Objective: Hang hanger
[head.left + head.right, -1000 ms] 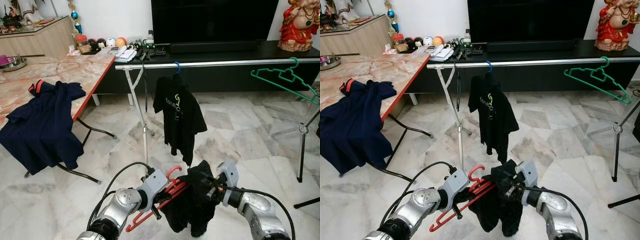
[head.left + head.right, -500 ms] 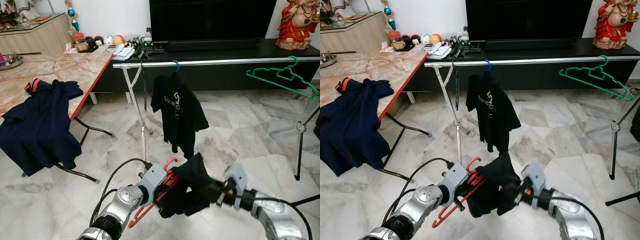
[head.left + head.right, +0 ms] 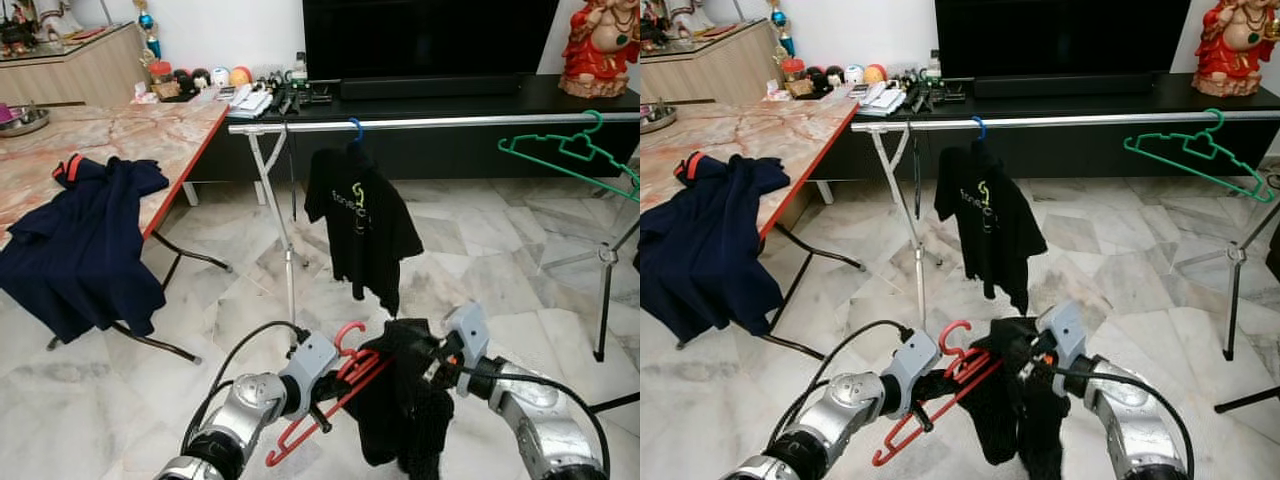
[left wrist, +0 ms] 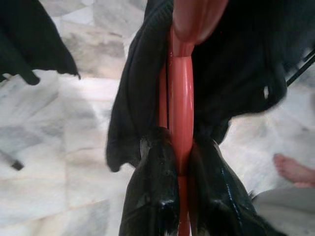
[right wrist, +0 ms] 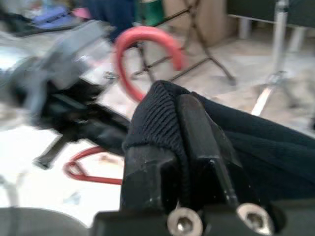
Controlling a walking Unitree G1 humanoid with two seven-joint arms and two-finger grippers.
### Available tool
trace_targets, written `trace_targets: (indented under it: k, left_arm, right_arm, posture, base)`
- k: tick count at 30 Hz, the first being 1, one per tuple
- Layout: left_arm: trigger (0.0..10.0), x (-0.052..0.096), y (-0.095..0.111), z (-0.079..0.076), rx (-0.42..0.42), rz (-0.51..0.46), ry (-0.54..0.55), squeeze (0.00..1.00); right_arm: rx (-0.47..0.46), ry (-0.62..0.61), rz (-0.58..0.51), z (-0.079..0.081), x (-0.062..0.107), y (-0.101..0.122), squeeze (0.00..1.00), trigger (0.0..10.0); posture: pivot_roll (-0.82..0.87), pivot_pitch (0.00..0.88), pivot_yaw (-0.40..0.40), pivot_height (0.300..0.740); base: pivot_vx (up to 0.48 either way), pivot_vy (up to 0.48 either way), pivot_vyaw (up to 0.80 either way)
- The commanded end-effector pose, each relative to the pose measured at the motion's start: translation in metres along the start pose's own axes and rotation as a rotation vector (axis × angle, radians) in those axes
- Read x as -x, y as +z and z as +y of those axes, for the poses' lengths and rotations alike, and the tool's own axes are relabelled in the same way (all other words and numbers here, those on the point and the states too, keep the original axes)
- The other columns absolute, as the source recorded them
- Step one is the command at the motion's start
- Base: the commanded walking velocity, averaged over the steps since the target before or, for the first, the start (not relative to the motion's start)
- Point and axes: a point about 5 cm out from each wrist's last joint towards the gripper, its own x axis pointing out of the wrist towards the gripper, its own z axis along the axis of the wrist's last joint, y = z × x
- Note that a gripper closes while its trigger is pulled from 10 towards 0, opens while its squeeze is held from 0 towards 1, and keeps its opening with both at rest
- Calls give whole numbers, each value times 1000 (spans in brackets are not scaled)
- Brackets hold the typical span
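Note:
A red plastic hanger (image 3: 340, 385) hangs low in front of me, my left gripper (image 3: 327, 390) shut on its bar. In the left wrist view the black fingers (image 4: 152, 191) pinch the red hanger (image 4: 181, 118) from both sides. A black garment (image 3: 405, 410) drapes from the hanger's right side. My right gripper (image 3: 432, 358) is shut on a fold of that garment (image 5: 162, 108). The silver clothes rail (image 3: 440, 125) runs across the room behind, carrying a black T-shirt (image 3: 362, 215) on a blue hook and a bare green hanger (image 3: 570, 155).
A marble-topped folding table (image 3: 150, 135) stands at left with a dark blue shirt (image 3: 80, 245) draped over its edge. A black TV cabinet (image 3: 450, 100) lines the back wall. The rail's stand leg (image 3: 603, 290) is at right. A person's foot (image 4: 295, 169) is on the marble floor.
My right gripper has pulled back toward the hanger with the garment, which now hangs down lower instead of being stretched out sideways. The view has shifted slightly.

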Motion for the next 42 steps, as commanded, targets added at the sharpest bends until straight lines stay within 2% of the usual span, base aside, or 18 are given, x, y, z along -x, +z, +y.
trace_targets:
  k: [1,5,7,9,11,12,13,17,19,25,32,37,42]
  left_arm:
    - [10000,1,8,4,12,-40,17,0]
    - [10000,1,8,4,13,-40,17,0]
    - [10000,0,9,4,17,-43,13,0]
    - [10000,0,9,4,19,-43,12,0]
    - [10000,1,9,4,22,-42,12,0]
    - [10000,1,8,4,22,-41,11,0]
    - [10000,1,8,4,22,-39,9,0]
    - [10000,2,5,4,15,-29,6,0]
    - [10000,3,4,4,13,-28,7,0]
    - [10000,4,3,4,7,-19,-8,0]
    - [10000,6,-1,-2,-21,8,-97,0]
    - [10000,12,-2,-7,-30,31,-239,0]
    - [10000,16,-1,-9,-49,45,-306,0]
  right_arm:
    - [10,103,-33,9,-1,11,0,10000]
    - [-2,159,-39,14,2,15,0,10000]
    - [-27,273,-32,28,5,19,0,10000]
    - [-26,294,-30,30,5,19,0,10000]
    - [-1,263,-24,28,6,19,0,10000]
    - [25,185,-12,20,5,17,0,10000]
    - [54,55,16,5,5,13,0,10000]
    - [111,-234,80,-27,13,8,0,10000]
    - [117,-330,90,-36,17,10,0,10000]
    - [158,-452,95,-46,19,13,0,10000]
    - [181,-400,80,-44,13,12,0,10000]
    - [188,-362,67,-42,8,11,0,10000]
    - [187,-303,49,-39,4,11,0,10000]
  posture:
    - [-67,36,50,740]
    - [-70,37,52,740]
    - [-73,39,54,740]
    - [-73,39,54,740]
    - [-72,39,54,740]
    - [-70,39,53,740]
    - [-67,38,53,740]
    - [-67,38,53,740]
    - [-64,38,50,740]
    - [-62,37,50,740]
    - [-63,36,49,740]
    - [-60,35,47,740]
    - [-58,36,46,740]
  base:
    - [0,0,0]
    - [0,0,0]
    - [0,0,0]
    - [0,0,0]
    - [0,0,0]
    - [0,0,0]
    - [0,0,0]
    - [0,0,0]
    - [0,0,0]
    - [0,0,0]
    - [0,0,0]
    - [0,0,0]
    - [0,0,0]
